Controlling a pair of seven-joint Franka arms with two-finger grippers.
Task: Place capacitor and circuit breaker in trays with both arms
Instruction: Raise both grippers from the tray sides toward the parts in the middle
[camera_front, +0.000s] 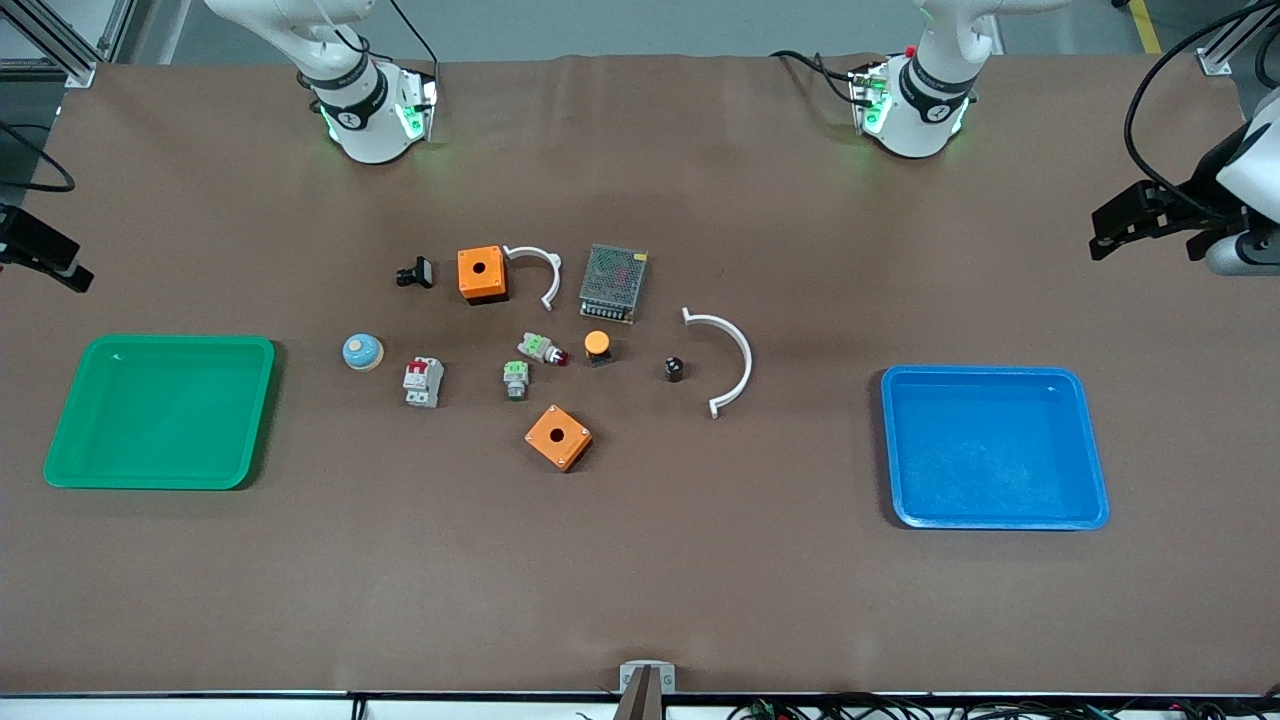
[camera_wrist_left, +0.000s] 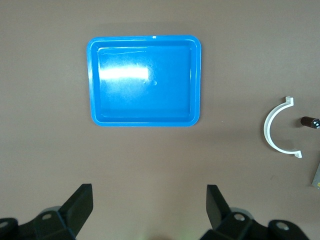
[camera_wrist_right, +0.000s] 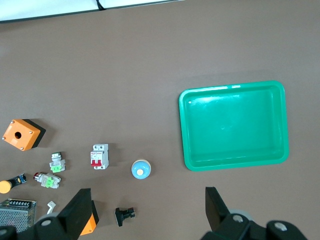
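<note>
The capacitor (camera_front: 674, 369), a tiny black cylinder, stands beside a large white arc (camera_front: 725, 360); it also shows in the left wrist view (camera_wrist_left: 310, 121). The circuit breaker (camera_front: 423, 381), white-grey with red levers, lies toward the right arm's end of the parts cluster and shows in the right wrist view (camera_wrist_right: 99, 156). My left gripper (camera_wrist_left: 149, 192) is open and empty, high over bare table near the blue tray (camera_wrist_left: 145, 39). My right gripper (camera_wrist_right: 148, 196) is open and empty, high over the table between the black clip (camera_wrist_right: 124, 215) and the green tray (camera_wrist_right: 232, 85).
The green tray (camera_front: 160, 340) sits at the right arm's end, the blue tray (camera_front: 985, 372) at the left arm's end. Between them lie two orange boxes (camera_front: 482, 273) (camera_front: 558, 437), a mesh power supply (camera_front: 612, 282), an orange-capped button (camera_front: 597, 345) and small green-topped parts (camera_front: 516, 379).
</note>
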